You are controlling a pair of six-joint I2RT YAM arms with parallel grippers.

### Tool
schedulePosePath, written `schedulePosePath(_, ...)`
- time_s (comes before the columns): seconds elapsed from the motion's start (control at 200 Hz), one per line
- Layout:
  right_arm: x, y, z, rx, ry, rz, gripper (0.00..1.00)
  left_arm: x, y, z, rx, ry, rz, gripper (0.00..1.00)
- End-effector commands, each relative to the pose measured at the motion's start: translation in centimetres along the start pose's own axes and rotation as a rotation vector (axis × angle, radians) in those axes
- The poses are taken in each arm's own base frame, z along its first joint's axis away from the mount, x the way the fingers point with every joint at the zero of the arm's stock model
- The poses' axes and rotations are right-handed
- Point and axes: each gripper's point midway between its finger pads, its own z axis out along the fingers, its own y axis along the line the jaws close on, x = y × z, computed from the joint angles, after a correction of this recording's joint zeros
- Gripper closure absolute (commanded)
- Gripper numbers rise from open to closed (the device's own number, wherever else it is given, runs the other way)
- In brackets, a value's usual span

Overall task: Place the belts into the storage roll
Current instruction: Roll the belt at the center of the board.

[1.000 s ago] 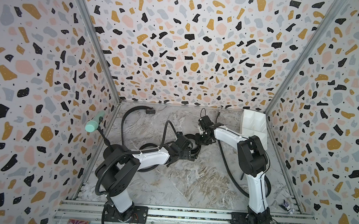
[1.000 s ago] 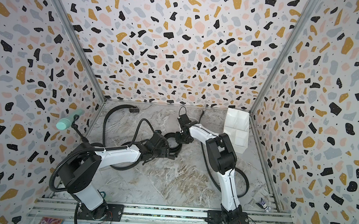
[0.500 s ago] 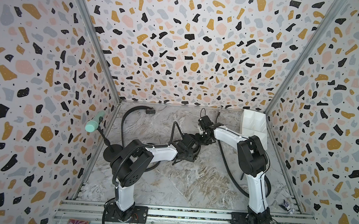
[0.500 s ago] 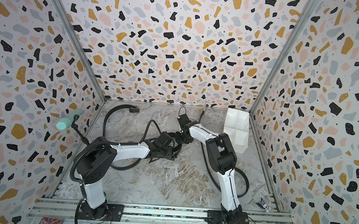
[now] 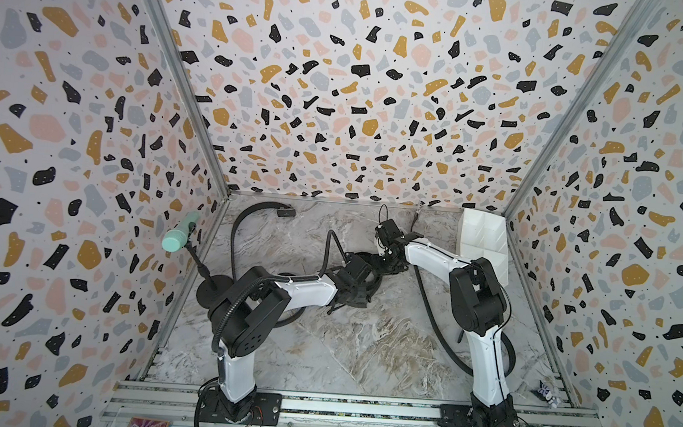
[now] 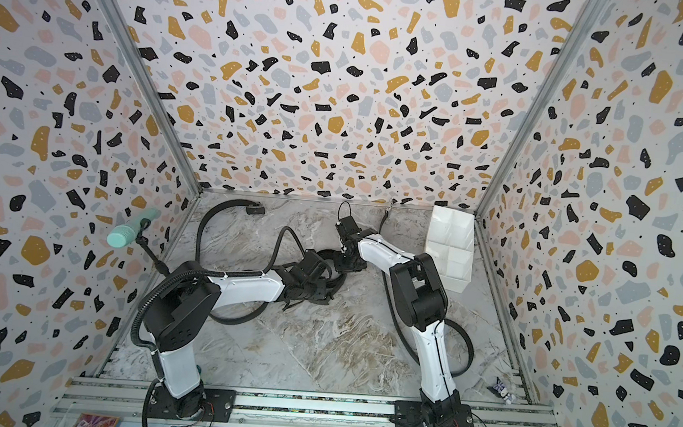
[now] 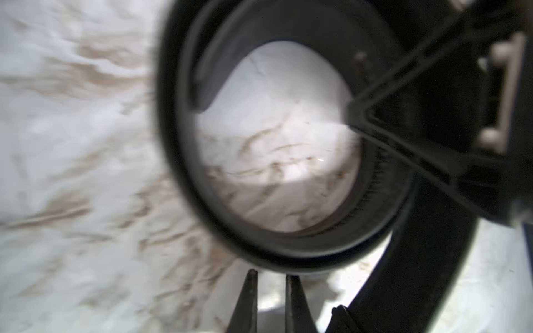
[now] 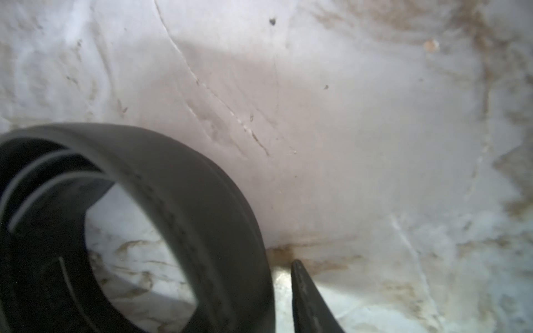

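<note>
A black belt coiled into a ring (image 5: 370,262) (image 6: 330,259) (image 7: 173,150) (image 8: 207,201) stands on the marble table, mid-back. My left gripper (image 5: 357,286) (image 7: 272,275) is slightly open just outside the coil's wall, with only table showing between its tips. My right gripper (image 5: 388,262) (image 8: 278,269) straddles the coil wall. One of its fingertips (image 8: 298,271) shows a little apart from the belt; the belt hides its other one. A second belt with a black buckle (image 5: 286,211) (image 6: 254,208) curves along the back left. The white storage roll (image 5: 481,242) (image 6: 450,244) sits at the back right.
A mint-green cylinder (image 5: 175,237) on a black stand rises at the left wall. A long black strap (image 5: 432,330) (image 6: 403,336) runs under the right arm toward the front. A small trinket (image 5: 546,395) lies at the front right corner.
My left arm has reached in toward the coiled belt and its jaws have nearly closed from wide open. The right gripper has stayed at the coil.
</note>
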Motion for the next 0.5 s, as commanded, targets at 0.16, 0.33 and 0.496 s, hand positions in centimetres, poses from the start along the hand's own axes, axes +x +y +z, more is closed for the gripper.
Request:
schedulePosePath(0.16, 5.7, -4.4, 2.6, 0.137, 0.224, -0.042, 0.64, 3.9, 7.2, 0.2, -0.261, 0.102, 0.103, 1.0)
schedulePosePath(0.33, 5.2, -3.2, 2.7, 0.07, 0.221, -0.041, 0.57, 4.3, 7.2, 0.4, -0.279, 0.12, 0.161, 1.0)
schedulePosePath(0.496, 4.2, -0.6, 2.5, -0.107, 0.174, 0.028, 0.52, 4.1, 5.9, 1.0, -0.282, 0.128, 0.223, 1.0)
